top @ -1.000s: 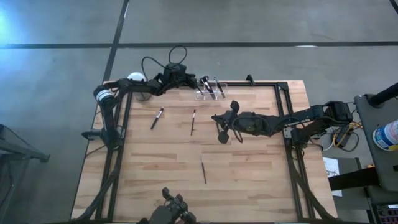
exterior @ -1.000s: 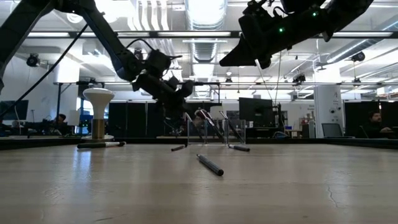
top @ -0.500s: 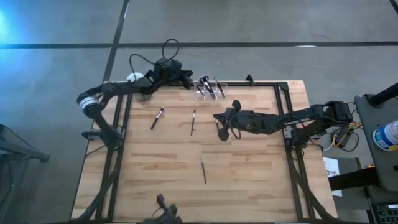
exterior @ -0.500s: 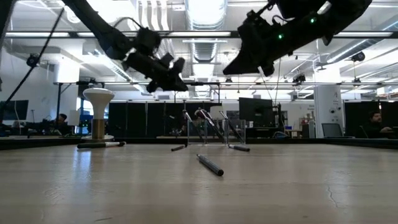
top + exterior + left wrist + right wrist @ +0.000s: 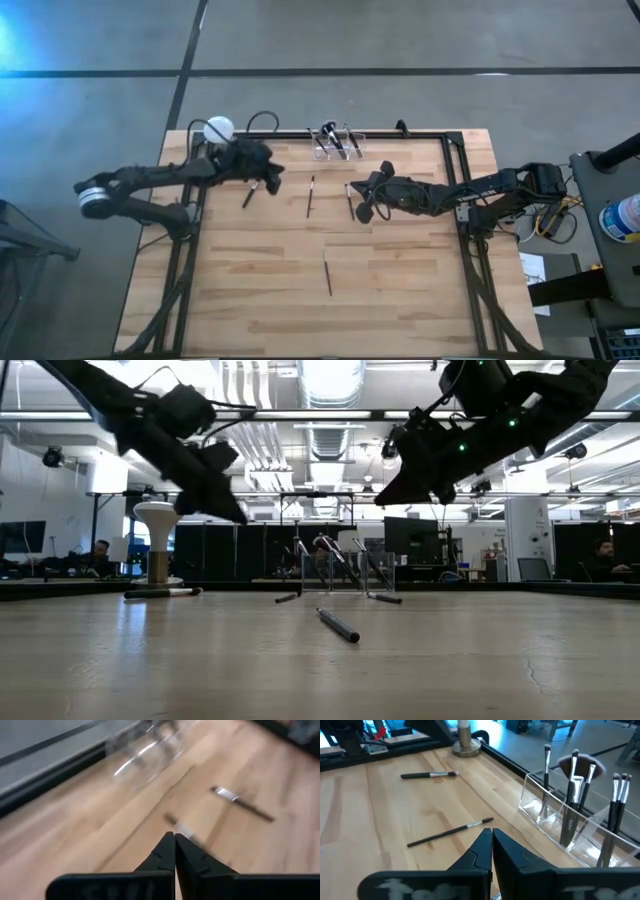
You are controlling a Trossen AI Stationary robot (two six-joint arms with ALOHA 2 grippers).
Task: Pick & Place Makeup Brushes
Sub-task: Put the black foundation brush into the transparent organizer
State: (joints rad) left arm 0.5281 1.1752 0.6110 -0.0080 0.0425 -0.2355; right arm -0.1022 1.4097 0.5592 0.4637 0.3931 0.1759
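- Four makeup brushes lie loose on the tabletop point(image 5: 400, 260): one at upper left of the high view point(image 5: 251, 190), half under the left arm, one just right of it near the upper middle point(image 5: 310, 195), one partly under the right pincer, and one alone at lower middle point(image 5: 327, 273).
- Several more brushes stand upright in a clear holder point(image 5: 337, 143) at the top edge of the tabletop; the right wrist view shows them in its compartments, one with a wide fluffy head point(image 5: 580, 766).
- Left pincer point(image 5: 268, 177) hangs above the upper-left brush, beside a white ball-topped stand point(image 5: 219, 129). Its fingers meet tip to tip in the left wrist view, closed on nothing, with a brush on the wood just ahead of them.
- Right pincer point(image 5: 366, 205) hovers over the upper middle of the tabletop, right of the middle brush. Its fingers are likewise pressed together and empty in the right wrist view, with the middle brush point(image 5: 450, 833) lying just ahead.
- Step in hand, as I judge it: the approach to a pick, each arm lined up on a loose brush, neither one yet gripped.
- Next move calls for spreading the fingers, lowering them astride the thin handle and across its length, closing, then carrying the brush to the holder and dropping it in handle first.
- Risk: the handles are slim and lie flat, so a shallow descent may close above one or roll it away.
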